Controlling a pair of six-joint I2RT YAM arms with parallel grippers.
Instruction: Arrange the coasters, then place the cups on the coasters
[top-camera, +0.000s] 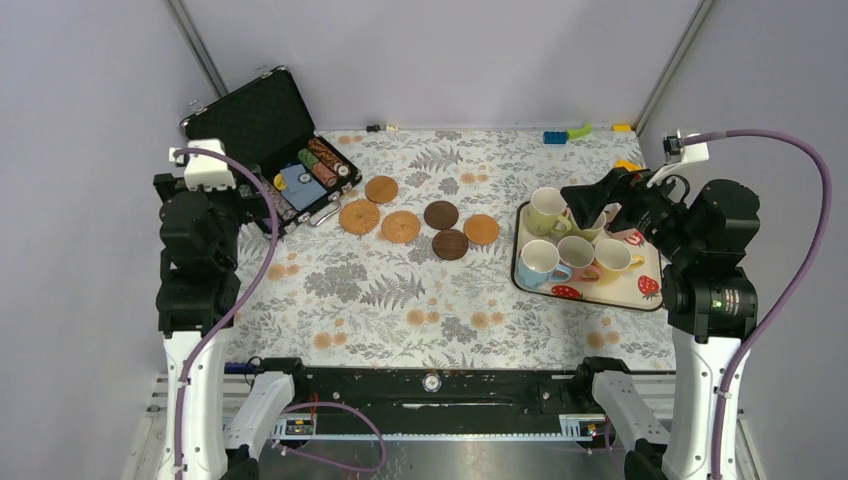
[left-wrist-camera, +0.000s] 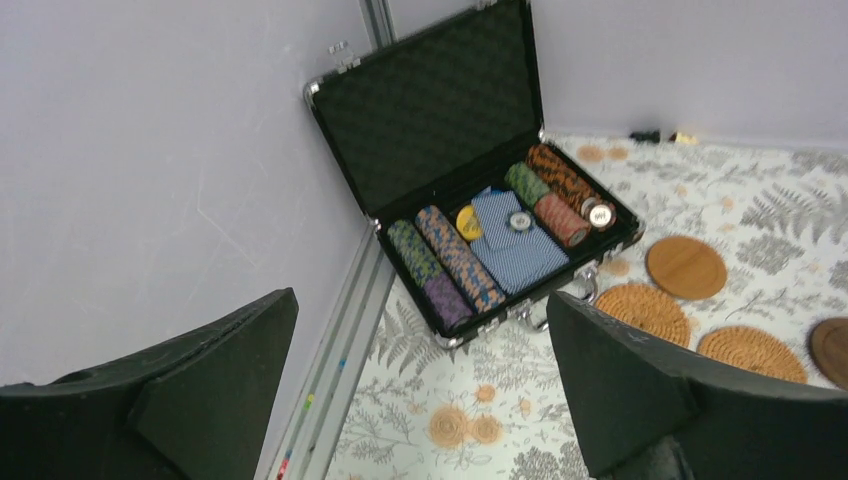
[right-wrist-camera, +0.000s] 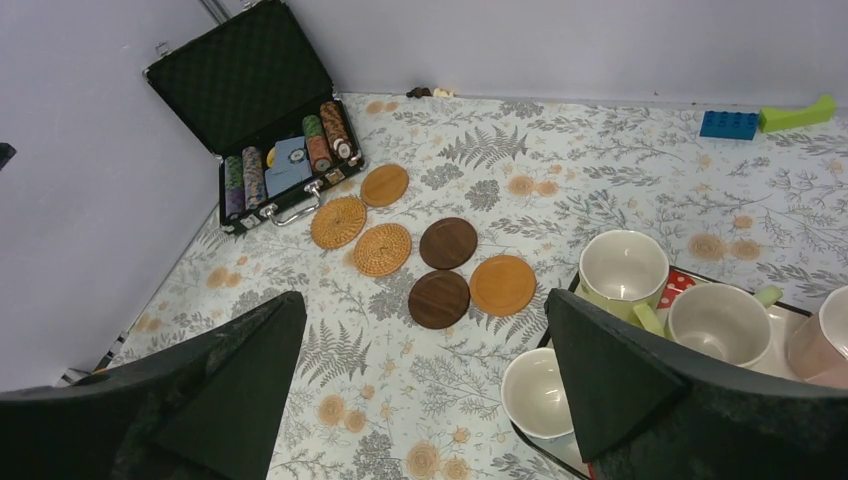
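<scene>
Six coasters lie in a loose cluster mid-table: a tan one (top-camera: 381, 189), two woven ones (top-camera: 359, 216) (top-camera: 400, 226), two dark brown ones (top-camera: 441, 214) (top-camera: 450, 244) and a second tan one (top-camera: 481, 229). The cups stand on the strawberry tray (top-camera: 640, 292) at the right, among them pale green (top-camera: 545, 211), blue (top-camera: 541, 263), pink (top-camera: 577, 257) and yellow (top-camera: 615, 257). My right gripper (top-camera: 580, 208) (right-wrist-camera: 425, 370) hovers open above the tray's left part and holds nothing. My left gripper (top-camera: 252, 200) (left-wrist-camera: 420, 380) is open and empty beside the poker case.
An open black poker-chip case (top-camera: 265, 130) (left-wrist-camera: 440, 110) sits at the back left corner against the wall. A blue brick (top-camera: 555, 137) and a green piece (top-camera: 578, 130) lie at the back edge. Walls close in on both sides.
</scene>
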